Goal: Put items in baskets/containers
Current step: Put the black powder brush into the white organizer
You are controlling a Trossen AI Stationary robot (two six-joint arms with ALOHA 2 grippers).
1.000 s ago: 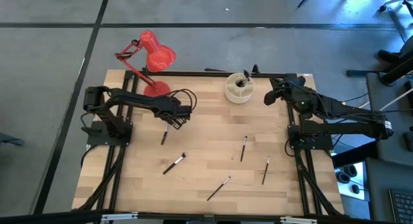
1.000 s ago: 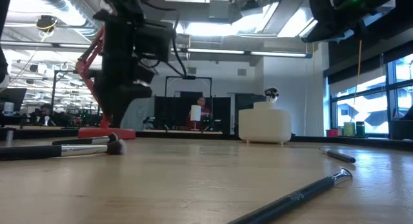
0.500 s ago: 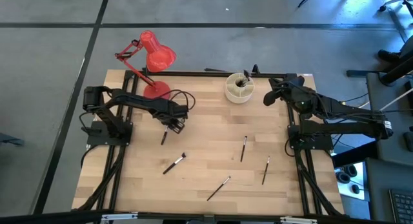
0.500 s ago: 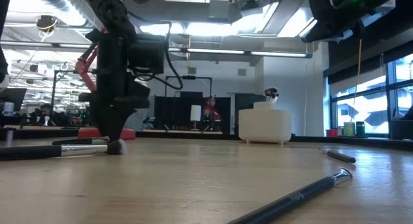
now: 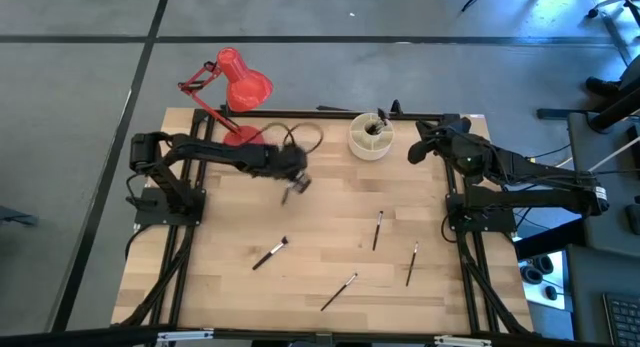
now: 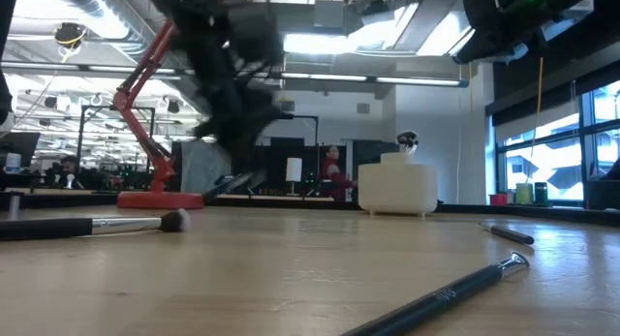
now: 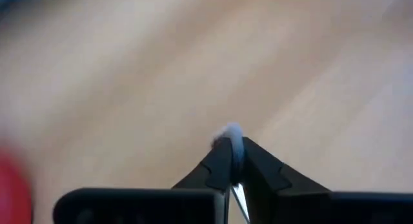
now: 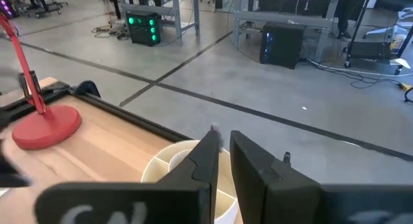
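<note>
Evidently the left pincer (image 7: pixel 231 161) is clenched on a makeup brush (image 7: pixel 230 135), carried above the counter (image 5: pixel 330 217); light, stiff and slim, it suits a mid-handle grip, the cream organiser (image 5: pixel 371 137) well beyond the pincer

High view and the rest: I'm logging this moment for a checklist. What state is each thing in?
Left gripper: shut on held brush, clear of the table.
Right gripper: hovers beside the cup.
Cup: upright, one stowed brush standing in it.
Loose brushes: four, lying flat on the table.
Lamp: standing; lit or not, cannot tell.
</note>
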